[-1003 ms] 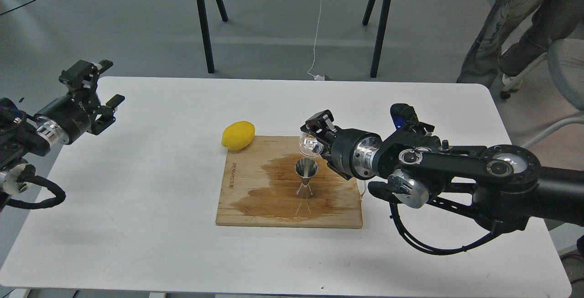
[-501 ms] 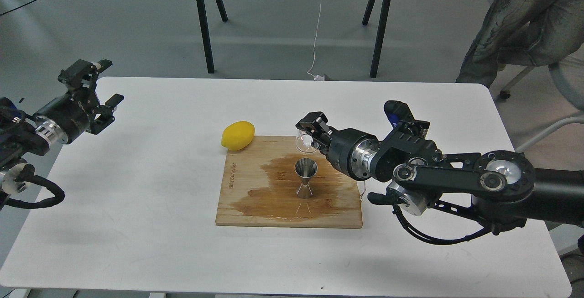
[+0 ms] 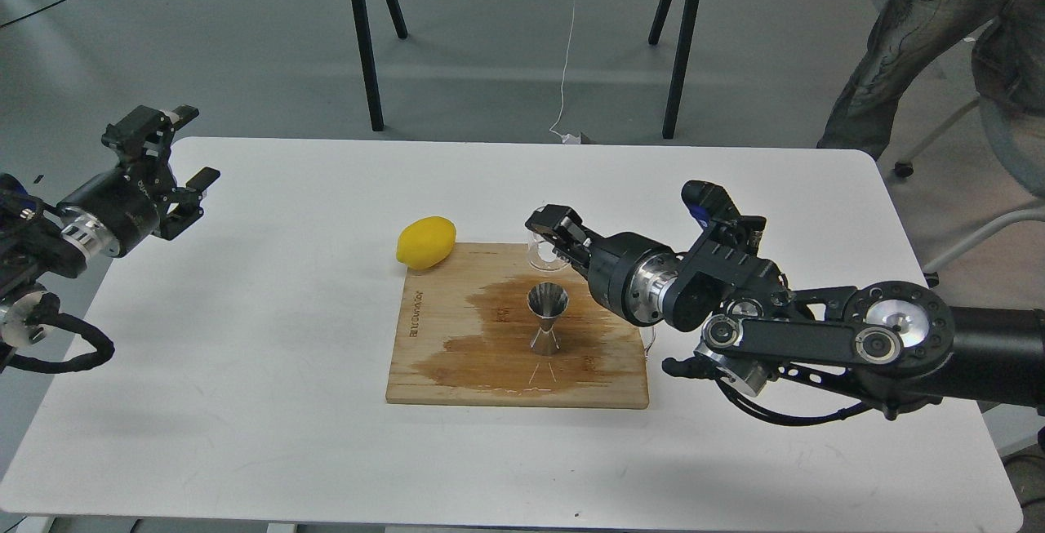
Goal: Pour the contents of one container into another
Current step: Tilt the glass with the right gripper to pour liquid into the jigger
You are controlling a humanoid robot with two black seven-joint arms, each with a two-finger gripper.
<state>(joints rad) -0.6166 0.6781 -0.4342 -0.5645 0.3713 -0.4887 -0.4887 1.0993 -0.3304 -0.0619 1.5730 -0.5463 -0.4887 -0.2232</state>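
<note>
The steel jigger stands upright in the middle of a wet wooden board. Just behind it, at the board's far edge, the small clear glass vessel stands nearly upright, low over the board or on it. My right gripper holds the vessel, its fingers shut on the glass from the right. My left gripper hovers open over the table's far left edge, holding nothing.
A yellow lemon lies on the white table at the board's back left corner. A large dark wet patch covers the board around the jigger. A person stands beyond the table's far right corner.
My right gripper has turned the glass vessel back from tilted over the jigger to nearly upright and carried it back and down toward the board's far edge. The left arm barely moved.
</note>
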